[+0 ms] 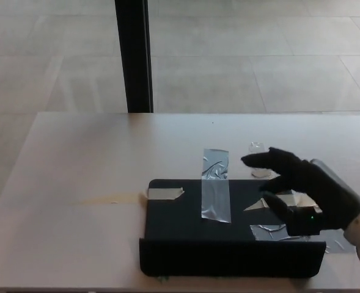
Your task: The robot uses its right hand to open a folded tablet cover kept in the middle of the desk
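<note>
A black folded tablet cover (186, 220) lies flat on the pale desk (76, 159), near the front edge, with a raised flap (228, 257) along its near side. Strips of grey and beige tape (215, 192) hold it to the desk. My right hand (305, 192) reaches in from the right, open, fingers spread, hovering over the cover's right part and hiding its far right corner. The thumb points left toward the middle tape strip. The left hand does not show.
A small clear plastic piece (256, 148) lies on the desk just beyond the cover, partly behind my fingers. A black post (134, 55) stands behind the desk's far edge. Tiled floor lies beyond.
</note>
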Controlling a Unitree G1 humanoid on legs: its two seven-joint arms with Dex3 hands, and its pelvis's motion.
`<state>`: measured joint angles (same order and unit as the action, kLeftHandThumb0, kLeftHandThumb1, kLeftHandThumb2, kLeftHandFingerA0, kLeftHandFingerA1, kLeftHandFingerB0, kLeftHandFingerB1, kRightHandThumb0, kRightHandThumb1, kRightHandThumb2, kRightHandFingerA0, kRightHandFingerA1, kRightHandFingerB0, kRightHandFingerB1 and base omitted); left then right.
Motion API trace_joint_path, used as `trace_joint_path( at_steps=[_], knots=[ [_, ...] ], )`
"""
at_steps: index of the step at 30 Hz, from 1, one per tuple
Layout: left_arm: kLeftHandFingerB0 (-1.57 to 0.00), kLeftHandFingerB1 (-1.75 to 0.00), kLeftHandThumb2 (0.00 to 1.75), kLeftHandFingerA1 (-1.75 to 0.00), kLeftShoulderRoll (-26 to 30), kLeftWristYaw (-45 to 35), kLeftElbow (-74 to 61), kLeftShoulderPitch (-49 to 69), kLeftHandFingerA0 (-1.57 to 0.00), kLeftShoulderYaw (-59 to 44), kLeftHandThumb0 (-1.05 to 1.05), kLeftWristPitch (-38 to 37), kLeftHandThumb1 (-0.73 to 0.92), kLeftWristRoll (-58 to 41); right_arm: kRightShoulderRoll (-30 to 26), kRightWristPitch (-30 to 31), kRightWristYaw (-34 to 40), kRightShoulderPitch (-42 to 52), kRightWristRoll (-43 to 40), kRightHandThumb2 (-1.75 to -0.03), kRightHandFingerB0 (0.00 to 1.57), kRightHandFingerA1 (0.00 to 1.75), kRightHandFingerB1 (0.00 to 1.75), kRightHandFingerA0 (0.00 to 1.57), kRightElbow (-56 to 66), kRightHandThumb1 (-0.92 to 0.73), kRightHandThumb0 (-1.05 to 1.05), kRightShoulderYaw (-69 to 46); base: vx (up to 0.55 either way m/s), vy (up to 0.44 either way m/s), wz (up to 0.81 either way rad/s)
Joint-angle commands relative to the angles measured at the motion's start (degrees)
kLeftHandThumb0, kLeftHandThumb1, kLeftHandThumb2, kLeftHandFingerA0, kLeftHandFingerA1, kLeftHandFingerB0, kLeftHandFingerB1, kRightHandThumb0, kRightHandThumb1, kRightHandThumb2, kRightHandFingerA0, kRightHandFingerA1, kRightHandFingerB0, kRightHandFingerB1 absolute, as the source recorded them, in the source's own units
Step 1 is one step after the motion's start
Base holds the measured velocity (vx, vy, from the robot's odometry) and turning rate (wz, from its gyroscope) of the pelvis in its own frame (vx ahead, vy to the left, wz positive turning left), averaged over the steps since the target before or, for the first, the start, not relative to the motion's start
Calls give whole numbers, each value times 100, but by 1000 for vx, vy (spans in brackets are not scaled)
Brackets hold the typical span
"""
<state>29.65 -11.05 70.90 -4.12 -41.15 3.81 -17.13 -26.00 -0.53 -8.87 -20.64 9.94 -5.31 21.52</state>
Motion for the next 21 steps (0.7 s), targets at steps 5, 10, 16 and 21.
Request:
trace_joint_path(
  at_steps=[5, 10, 16, 21],
  knots=[
    [-37, -61, 63, -80, 360, -71, 50, -66, -61, -3, -77, 67, 78, -175, -1028, -48, -1408, -408, 1807, -68, 34, 47, 36, 52, -101, -92, -91, 1317, 0, 0, 0],
    [-37, -61, 64, -78, 361, -60, 56, -68, -60, 34, -78, 4, 79, -131, -984, -344, -846, -524, 2598, -120, 27, 68, 49, 47, -363, -81, -99, 1806, 0, 0, 0],
    [-36, -60, 62, -78, 366, -130, 67, -89, -60, -22, -77, 41, 74, -197, -769, 22, -939, -656, 2925, -74, 28, 51, 35, 42, -589, -92, -93, 2196, 0, 0, 0],
    [-39, -60, 62, -77, 359, -113, 68, -62, -62, -47, -78, 17, 72, -212, -422, 185, -716, -708, 3177, -118, 24, 69, 48, 51, -1063, -82, -99, 2541, 0, 0, 0]
  ],
)
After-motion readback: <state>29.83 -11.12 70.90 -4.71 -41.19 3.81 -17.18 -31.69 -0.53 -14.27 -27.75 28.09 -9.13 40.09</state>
